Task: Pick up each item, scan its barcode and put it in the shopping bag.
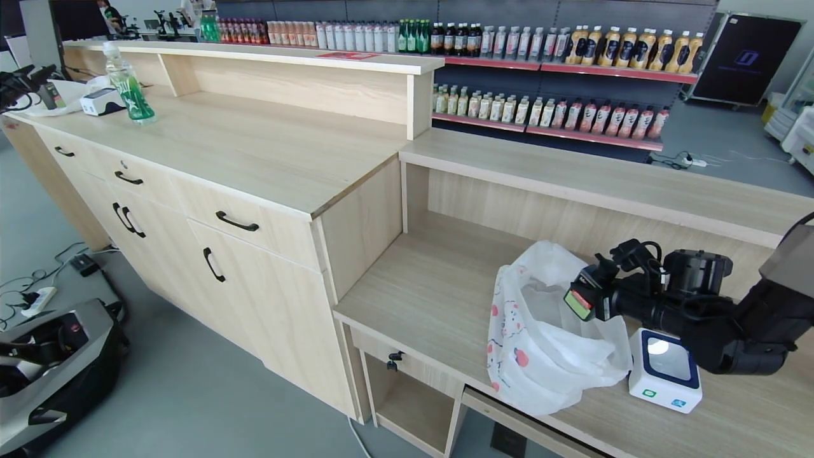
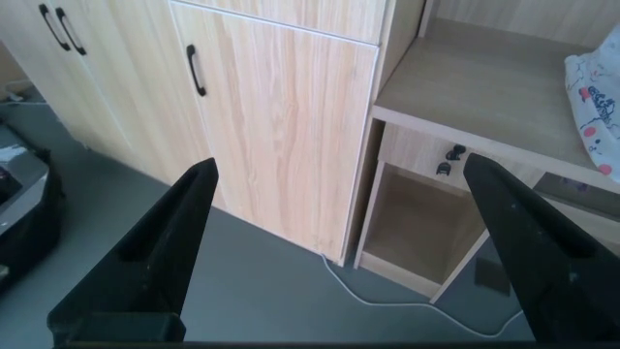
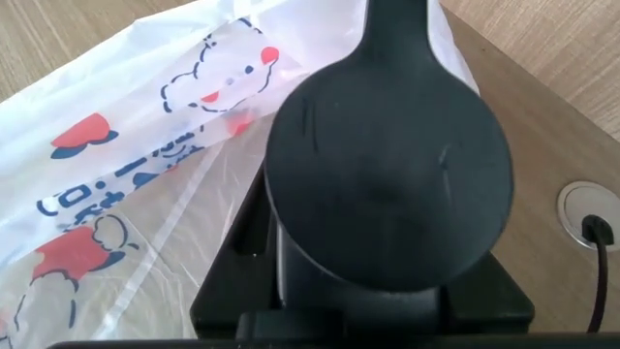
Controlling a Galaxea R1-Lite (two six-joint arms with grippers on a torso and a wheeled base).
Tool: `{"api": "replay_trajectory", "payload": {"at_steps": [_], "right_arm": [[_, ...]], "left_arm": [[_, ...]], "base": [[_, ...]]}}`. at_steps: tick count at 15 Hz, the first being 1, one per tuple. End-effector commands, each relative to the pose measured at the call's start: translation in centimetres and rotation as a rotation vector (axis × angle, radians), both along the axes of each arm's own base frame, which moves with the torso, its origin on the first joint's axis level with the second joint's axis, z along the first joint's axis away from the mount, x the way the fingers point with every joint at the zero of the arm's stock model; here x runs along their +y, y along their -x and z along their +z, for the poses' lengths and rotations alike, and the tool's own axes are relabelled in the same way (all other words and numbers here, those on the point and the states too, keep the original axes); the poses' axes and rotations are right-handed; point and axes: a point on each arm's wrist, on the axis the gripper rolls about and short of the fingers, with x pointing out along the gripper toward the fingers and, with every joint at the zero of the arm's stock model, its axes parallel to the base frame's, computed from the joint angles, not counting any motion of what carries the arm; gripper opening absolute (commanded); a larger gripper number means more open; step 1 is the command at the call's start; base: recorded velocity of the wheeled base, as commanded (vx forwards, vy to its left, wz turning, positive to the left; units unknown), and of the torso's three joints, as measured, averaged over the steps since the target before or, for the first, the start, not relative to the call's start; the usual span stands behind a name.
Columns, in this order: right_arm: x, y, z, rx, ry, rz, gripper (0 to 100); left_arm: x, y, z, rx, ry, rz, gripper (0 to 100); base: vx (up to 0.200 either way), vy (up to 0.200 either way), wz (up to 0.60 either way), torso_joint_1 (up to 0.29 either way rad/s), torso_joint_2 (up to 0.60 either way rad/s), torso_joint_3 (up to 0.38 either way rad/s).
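The right claw point(image 1: 582, 296) hangs over the open mouth of the bag point(image 1: 547, 343), just above the white plastic. A small item point(image 1: 577, 304) with a green face and a red band sits at its tip. The claw is clamped on it, and a round black shape blocks the right wrist view, with the bag's printed plastic point(image 3: 116, 145) close behind it. The bag lies slumped on the low shelf point(image 1: 432, 286) below the claw. The scanner point(image 1: 664, 372), a white box with a dark window on top, stands just beside the bag, below the claw and a little to its right. A green bottle point(image 1: 130, 89) stands upright on the high counter point(image 1: 254, 152), well apart from the right claw, far to its left. The left claw point(image 2: 339, 165) is spread wide with nothing between its fingers point(image 2: 165, 252). It hangs high over the floor and faces a cabinet door point(image 2: 281, 116), with an edge of the bag point(image 2: 596, 97) far off beyond it.
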Motion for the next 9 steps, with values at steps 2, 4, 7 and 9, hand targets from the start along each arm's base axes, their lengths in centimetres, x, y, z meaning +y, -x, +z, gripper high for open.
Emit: {"api": "replay_trajectory", "payload": {"at_steps": [2, 4, 7, 9], "right_arm": [[-0.1, -1.1, -1.8, 0.025, -0.003, 0.000, 0], [0.2, -1.4, -2.1, 0.025, -0.003, 0.008, 0], [0.6, -1.6, -2.7, 0.038, -0.001, 0.019, 0], [0.8, -2.0, -3.4, 0.045, 0.000, 0.026, 0]], "left_arm": [[0.0, 0.0, 0.0, 0.001, 0.000, 0.000, 100], [0.0, 0.0, 0.0, 0.001, 0.000, 0.000, 100], [0.0, 0.0, 0.0, 0.001, 0.000, 0.000, 100], [0.0, 0.0, 0.0, 0.001, 0.000, 0.000, 100]], "base": [[0.000, 0.000, 0.00, 0.000, 0.00, 0.000], [0.000, 0.000, 0.00, 0.000, 0.00, 0.000], [0.000, 0.000, 0.00, 0.000, 0.00, 0.000], [0.000, 0.000, 0.00, 0.000, 0.00, 0.000]]}}
